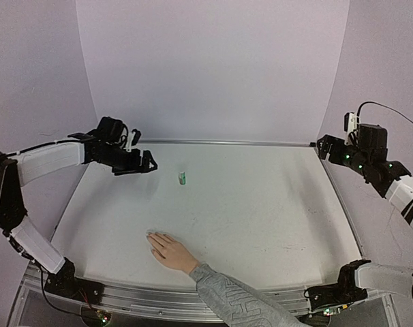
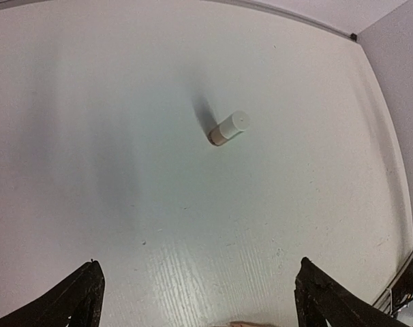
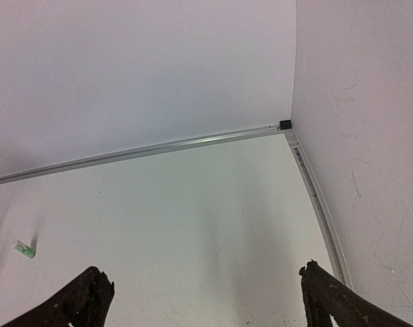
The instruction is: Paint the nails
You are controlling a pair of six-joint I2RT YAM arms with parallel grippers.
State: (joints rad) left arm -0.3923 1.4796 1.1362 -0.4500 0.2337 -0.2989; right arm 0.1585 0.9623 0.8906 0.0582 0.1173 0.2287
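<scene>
Left of the bottle [image 1: 182, 178], the left gripper [image 2: 200, 266] hung above the tabletop [image 1: 274, 225], jaws spread wide, grasping nothing. Bottle stood upright, small, white over green, cap seemingly on. Contents not visible, so could not tell how full it was. Nearer the arm bases than the bottle, a human hand [image 1: 167, 251] lay flat, palm down, with a grey patterned sleeve [image 1: 237, 303] running off the near edge. The nails [image 1: 152, 237] sat at its fingertips, well apart from the bottle and too small to check for polish. Far right of the bottle, the right gripper [image 3: 203, 272] hovered by the back corner, jaws wide, empty. Judged progress: nothing started. Bottle unopened, no brush out, neither gripper near the hand. Left to do: take the bottle, uncap it, brush every nail.
</scene>
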